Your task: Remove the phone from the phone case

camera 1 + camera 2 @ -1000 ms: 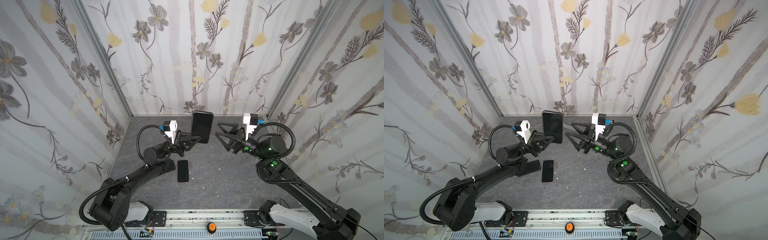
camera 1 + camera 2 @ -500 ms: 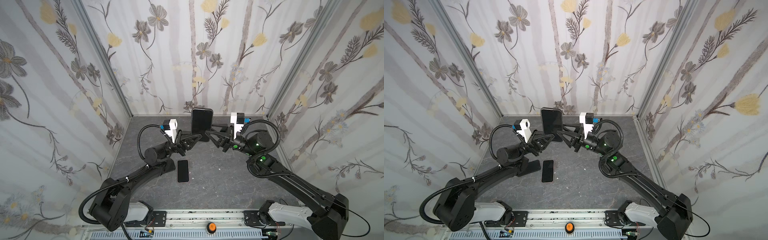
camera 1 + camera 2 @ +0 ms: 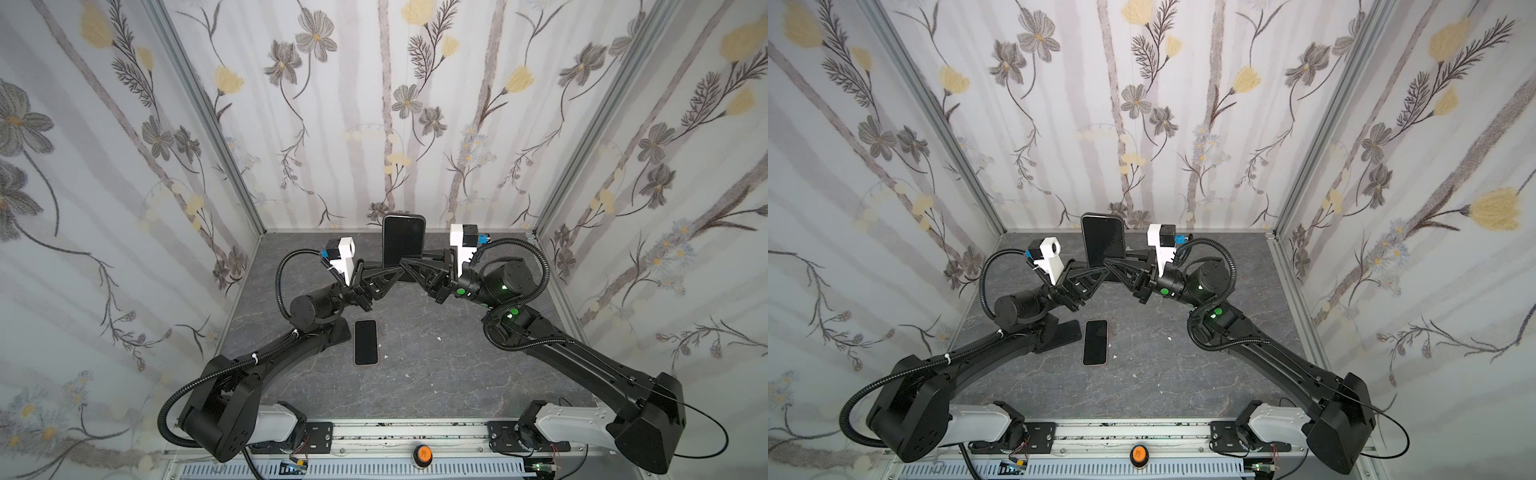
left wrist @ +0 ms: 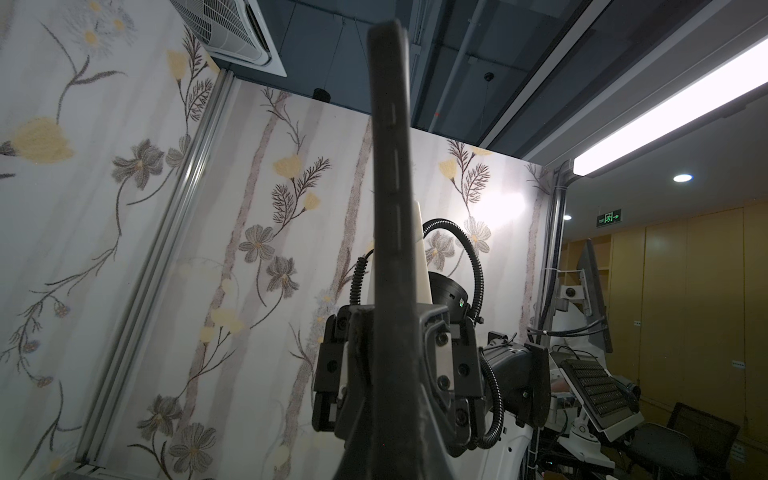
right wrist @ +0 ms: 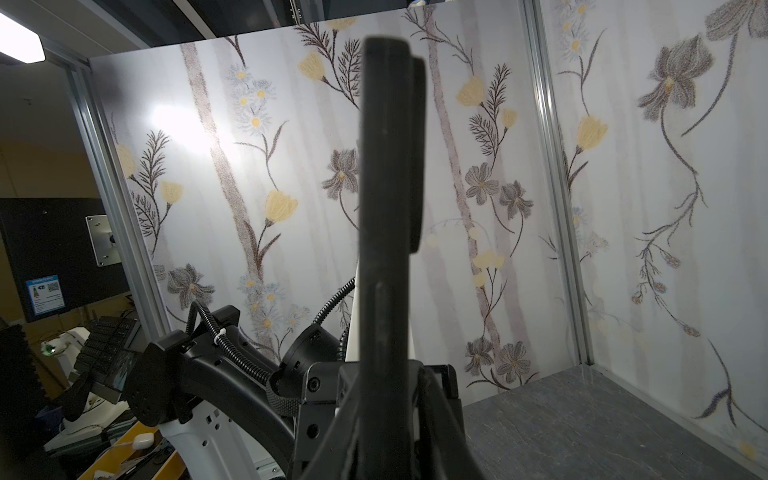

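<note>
A phone in a black phone case (image 3: 403, 241) (image 3: 1102, 237) stands upright in the air above the back of the table, screen toward the top cameras. My left gripper (image 3: 398, 267) (image 3: 1099, 270) is shut on its lower left edge. My right gripper (image 3: 410, 266) (image 3: 1112, 266) grips the lower right edge, its fingers pressed on both faces. Both wrist views show the cased phone (image 4: 390, 166) (image 5: 384, 166) edge-on, rising from between the jaws of the left gripper (image 4: 388, 374) and of the right gripper (image 5: 386, 395). Where phone ends and case begins is too dark to tell.
A second phone (image 3: 365, 343) (image 3: 1095, 343) lies flat, screen up, on the grey table (image 3: 436, 374) in front of the left arm. A dark flat piece (image 3: 1065, 332) lies partly under that arm. Floral walls (image 3: 374, 124) close in three sides.
My right arm has swung in from the right to the held phone and its jaws have closed on the phone's lower right edge. The left gripper has kept its hold, with the phone shifted slightly.
</note>
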You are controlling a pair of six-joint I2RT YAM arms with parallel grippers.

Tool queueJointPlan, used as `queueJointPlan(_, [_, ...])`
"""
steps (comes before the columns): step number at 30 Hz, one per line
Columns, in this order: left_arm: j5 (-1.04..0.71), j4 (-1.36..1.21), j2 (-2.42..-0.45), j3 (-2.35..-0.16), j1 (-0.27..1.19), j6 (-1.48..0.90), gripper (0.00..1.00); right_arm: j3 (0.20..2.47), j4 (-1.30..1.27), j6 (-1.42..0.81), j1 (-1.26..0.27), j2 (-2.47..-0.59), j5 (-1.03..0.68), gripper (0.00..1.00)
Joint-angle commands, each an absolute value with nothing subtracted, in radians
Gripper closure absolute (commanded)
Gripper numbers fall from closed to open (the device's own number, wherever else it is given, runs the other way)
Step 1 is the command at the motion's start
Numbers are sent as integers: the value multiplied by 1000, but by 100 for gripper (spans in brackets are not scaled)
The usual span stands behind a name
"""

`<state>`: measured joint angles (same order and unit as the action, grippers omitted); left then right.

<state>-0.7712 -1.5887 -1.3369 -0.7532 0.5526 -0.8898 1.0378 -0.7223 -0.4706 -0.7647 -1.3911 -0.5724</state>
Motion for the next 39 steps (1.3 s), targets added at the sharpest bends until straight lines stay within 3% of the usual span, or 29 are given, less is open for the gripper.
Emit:
queueJointPlan(1, [-784,-1756,-1336,-749,556,-887,100,1046,-728,-477,-764,-1393,-557,86])
queueJointPlan(8, [-785,-1756,-1341,-742,546,-887,100,1045,-733,-474,-764,-1378,-564,100])
queueJointPlan(11, [-804,-1753,-1344,-742,518,-906,73,1031,-724,-447,-761,-1347,-528,100])
queueJointPlan(13, [-819,-1747,-1343,-735,491,-916,64,1029,-679,-402,-753,-1318,-491,100])
queueJointPlan(15, [-857,-1710,-1333,-738,451,-914,61,1038,-593,-332,-740,-1286,-450,100])
queueJointPlan(19, [-926,-1480,-1265,-759,386,-775,59,1084,-368,-152,-721,-1235,-376,100])
queueJointPlan(23, [-952,-1076,-1150,-849,363,-494,47,1123,-163,59,-714,-1206,-301,100])
queueJointPlan(26, [-1002,-880,-1120,-931,333,-390,44,1158,-64,163,-692,-1208,-285,100])
queueJointPlan(34, [-1191,-665,-1176,-1120,240,-329,30,1317,259,332,-657,-1285,-396,100])
queueJointPlan(39, [-1250,-627,-1211,-1187,233,-324,28,1354,374,425,-657,-1316,-434,100])
